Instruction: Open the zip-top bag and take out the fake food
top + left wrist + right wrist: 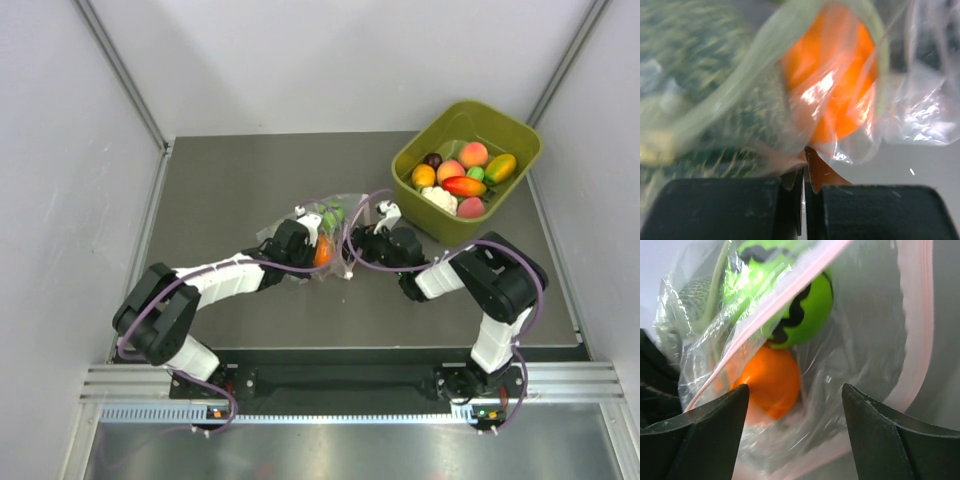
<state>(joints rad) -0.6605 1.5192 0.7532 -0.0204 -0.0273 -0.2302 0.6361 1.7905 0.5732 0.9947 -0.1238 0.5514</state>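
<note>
Pinching a fold of the zip-top bag point(920, 110) w/ my left fingers point(803, 182). They're pressed tight together on the clear plastic, just under the orange fruit point(835, 85), which fills only part of the left wrist view. My right fingers point(795, 397) are spread wide apart, nothing clamped, w/ crinkled bag film sitting btwn them. Thru the right wrist cam the pink zip strip point(922, 315) runs up the right side and another stretch cuts diagonally across the green fruit point(807, 305), which has black wavy marks. The orange one sits touching it, just below. From the top cam the bag's mid-table point(230, 190), btwn both fingers. The olive-green tub point(455, 235) w/ other toy food is off to the back right, well apart.
</note>
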